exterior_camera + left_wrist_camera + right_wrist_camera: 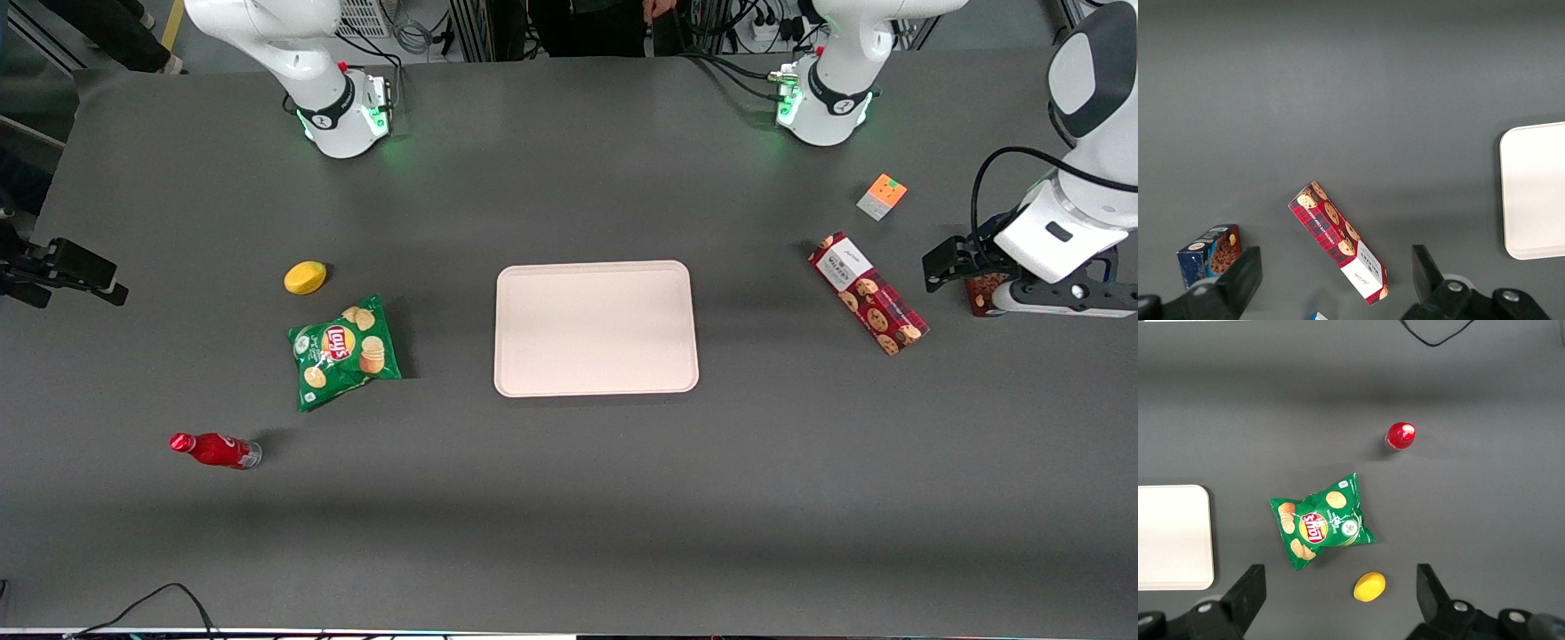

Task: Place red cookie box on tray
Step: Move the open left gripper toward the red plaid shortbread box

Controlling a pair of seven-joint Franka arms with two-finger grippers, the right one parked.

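Hand held spread and empty at the working arm's end of the worktop.

The hand is seen at the right edge of the front frame, fingers parted. The red cookie box lies flat, diagonal, just beside it; bare worktop separates it from the tray at centre. A blue cookie box and small orange cube lie near.

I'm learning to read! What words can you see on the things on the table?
"Lay's": on the green chip bag.
Red cookie box: print on its white label, too small to read.
Blue-and-brown cookie box: too small to read.
Red bottle: white marks, unreadable.
Tray: no words.
The gripper hangs open above the red cookie box.
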